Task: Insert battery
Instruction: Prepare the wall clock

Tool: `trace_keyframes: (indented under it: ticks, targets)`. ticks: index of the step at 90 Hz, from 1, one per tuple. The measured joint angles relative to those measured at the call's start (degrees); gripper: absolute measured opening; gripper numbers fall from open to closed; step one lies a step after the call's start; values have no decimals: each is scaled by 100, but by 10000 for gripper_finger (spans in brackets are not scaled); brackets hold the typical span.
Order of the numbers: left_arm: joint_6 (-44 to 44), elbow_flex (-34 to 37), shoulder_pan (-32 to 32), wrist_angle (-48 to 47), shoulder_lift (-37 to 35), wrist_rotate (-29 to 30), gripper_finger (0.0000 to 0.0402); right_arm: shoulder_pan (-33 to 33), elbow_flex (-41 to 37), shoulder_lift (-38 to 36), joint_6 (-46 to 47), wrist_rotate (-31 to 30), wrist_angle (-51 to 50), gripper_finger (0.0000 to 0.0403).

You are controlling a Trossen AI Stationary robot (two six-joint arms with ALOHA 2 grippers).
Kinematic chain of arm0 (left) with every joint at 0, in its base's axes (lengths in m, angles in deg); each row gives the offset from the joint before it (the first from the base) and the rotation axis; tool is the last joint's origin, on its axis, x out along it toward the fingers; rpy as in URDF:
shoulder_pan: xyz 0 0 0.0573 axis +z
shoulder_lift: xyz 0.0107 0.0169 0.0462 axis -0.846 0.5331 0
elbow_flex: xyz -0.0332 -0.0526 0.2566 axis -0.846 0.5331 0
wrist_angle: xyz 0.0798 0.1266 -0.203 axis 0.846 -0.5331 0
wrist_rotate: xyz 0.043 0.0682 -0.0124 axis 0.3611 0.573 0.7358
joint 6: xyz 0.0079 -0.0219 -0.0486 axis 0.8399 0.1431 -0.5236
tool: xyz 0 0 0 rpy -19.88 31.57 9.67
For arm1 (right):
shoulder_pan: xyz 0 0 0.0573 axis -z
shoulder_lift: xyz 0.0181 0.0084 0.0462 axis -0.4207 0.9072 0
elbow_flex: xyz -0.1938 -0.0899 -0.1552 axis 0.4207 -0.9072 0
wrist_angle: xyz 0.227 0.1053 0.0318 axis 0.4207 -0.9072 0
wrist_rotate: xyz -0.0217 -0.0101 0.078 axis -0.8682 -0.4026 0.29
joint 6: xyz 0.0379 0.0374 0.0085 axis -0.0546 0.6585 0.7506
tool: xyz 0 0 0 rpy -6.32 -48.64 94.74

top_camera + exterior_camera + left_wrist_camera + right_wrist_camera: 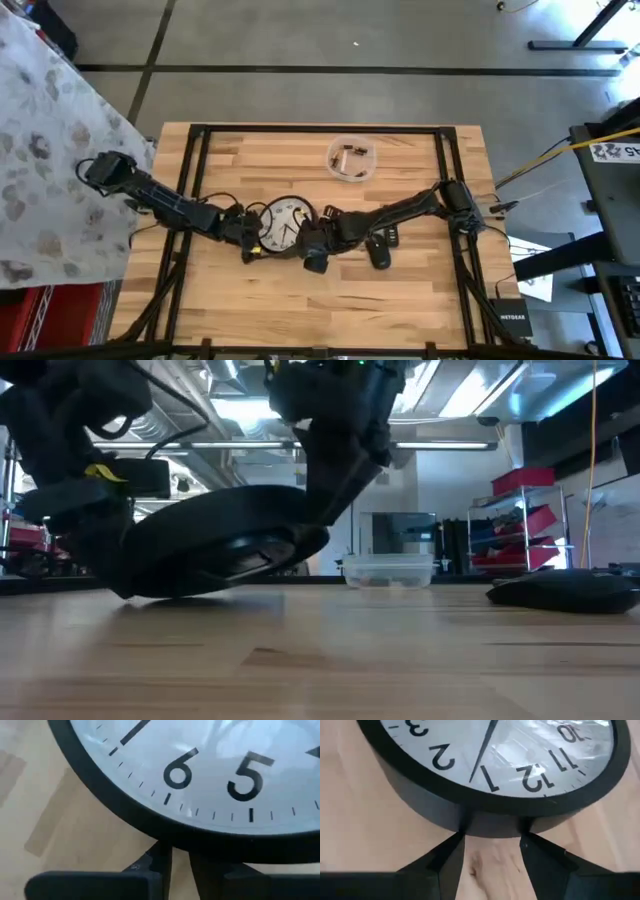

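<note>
Both grippers pinching the wall clock (285, 224), lifting one side off the table (400, 290).

Left gripper (250, 238) grips the rim by the 6, right gripper (312, 240) by the 12, presumably to flip it and reach the battery slot. Batteries sit in the clear tub (351, 158), well apart.

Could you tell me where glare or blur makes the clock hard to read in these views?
Right wrist view: ceiling-light glare washes over the clock glass near 11 and 10. Left wrist view: softer sheen on the glass, with the 5 and 6 legible. Low view: the clock is a backlit dark silhouette against bright ceiling lights, its face unseen.
</note>
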Motion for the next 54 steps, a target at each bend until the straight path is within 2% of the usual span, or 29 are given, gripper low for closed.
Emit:
trace_keyframes:
  ticks: [26, 38, 54]
  targets:
    - [37, -294, -47, -447, -15, 111, 46, -17, 0, 0, -7, 140, -140, 177]
    - [115, -611, -180, -860, -32, 118, 46, -24, 0, 0, -7, 368, -213, 177]
    - [146, -1029, -274, -1399, -70, 320, 46, -22, 129, 0, -7, 341, -516, 177]
